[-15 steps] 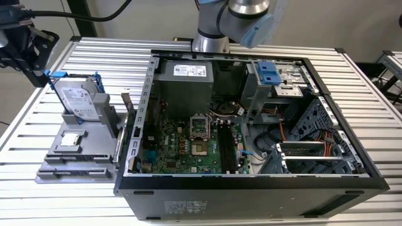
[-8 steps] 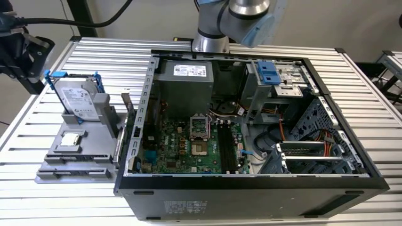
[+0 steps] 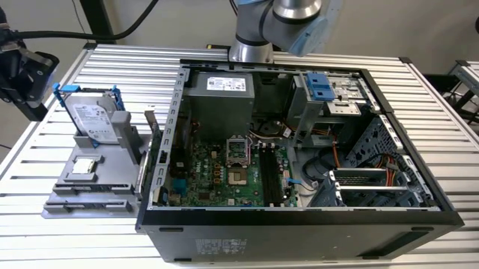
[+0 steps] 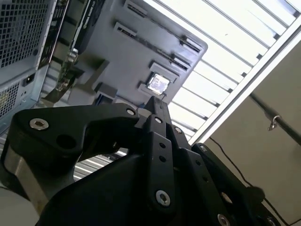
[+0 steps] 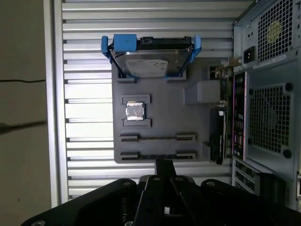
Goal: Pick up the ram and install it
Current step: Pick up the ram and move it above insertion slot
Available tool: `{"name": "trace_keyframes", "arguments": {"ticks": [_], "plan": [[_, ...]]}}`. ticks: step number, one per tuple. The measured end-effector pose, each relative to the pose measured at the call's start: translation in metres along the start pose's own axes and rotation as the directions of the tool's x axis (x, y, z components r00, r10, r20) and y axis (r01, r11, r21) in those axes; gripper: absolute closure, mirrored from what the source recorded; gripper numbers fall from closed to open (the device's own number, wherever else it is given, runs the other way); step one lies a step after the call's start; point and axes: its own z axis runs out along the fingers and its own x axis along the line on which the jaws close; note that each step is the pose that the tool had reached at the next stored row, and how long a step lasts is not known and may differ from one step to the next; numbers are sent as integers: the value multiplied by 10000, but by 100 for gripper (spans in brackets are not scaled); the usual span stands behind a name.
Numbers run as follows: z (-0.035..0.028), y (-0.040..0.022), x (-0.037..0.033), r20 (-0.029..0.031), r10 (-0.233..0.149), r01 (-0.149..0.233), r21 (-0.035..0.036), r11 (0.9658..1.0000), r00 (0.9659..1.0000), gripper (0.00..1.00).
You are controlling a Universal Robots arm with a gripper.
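— Fingers (image 5: 161, 170), status?
— Pressed together, nothing between them; gripper (image 5: 164, 164) hangs near the grey tray (image 5: 188, 122) edge; ram (image 5: 157, 138) apparently stands edge-on in its slot, beside the CPU chip (image 5: 135, 111).
— Recommendation?
— Spread wide; centre over the stick's middle; descend square; pinch flat faces.

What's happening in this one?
A single robot arm is working beside an open computer case on a slatted table. Its gripper, shut and holding nothing, hangs over the edge of the gray parts tray. The ram appears to be the dark stick on edge in its slot near the tray's front edge, untouched. The hard drive and CPU chip sit on the tray too.
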Motion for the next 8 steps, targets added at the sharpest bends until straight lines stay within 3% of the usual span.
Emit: {"name": "trace_keyframes", "arguments": {"ticks": [2, 8], "plan": [[0, -32, 0, -1, -1, 1, 1, 10000, 10000, 100], [2, -44, 0, 0, 0, 0, 0, 10000, 10000, 100]]}}
